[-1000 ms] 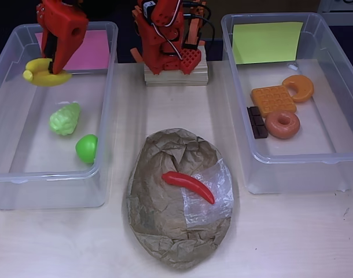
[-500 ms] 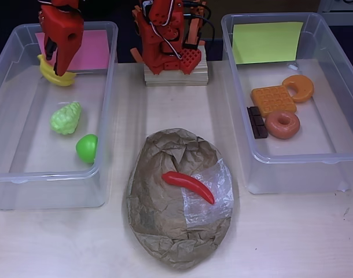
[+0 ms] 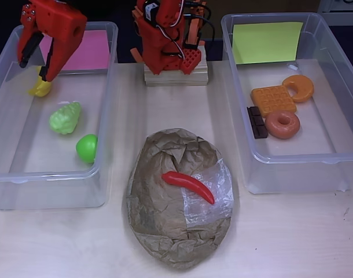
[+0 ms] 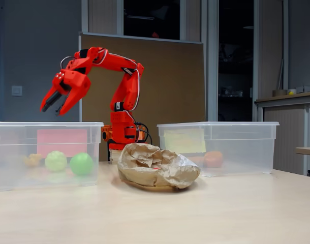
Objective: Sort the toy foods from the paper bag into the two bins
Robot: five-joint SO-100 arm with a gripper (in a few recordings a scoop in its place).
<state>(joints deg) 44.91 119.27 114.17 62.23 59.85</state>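
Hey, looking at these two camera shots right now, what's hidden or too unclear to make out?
- Yellow toy bananas: overhead view, partly covered by the red two-finger gripper.
- Dark brown chocolate bar: overhead view, beside the orange waffle and brown donut; unclear in the fixed view.
- Red chili: lies on the crumpled brown paper bag; fixed view hides it behind folds.

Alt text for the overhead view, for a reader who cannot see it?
An open red gripper hangs over the pink-sheet bin, which holds bananas, grapes and an apple. A red chili lies on the paper bag.
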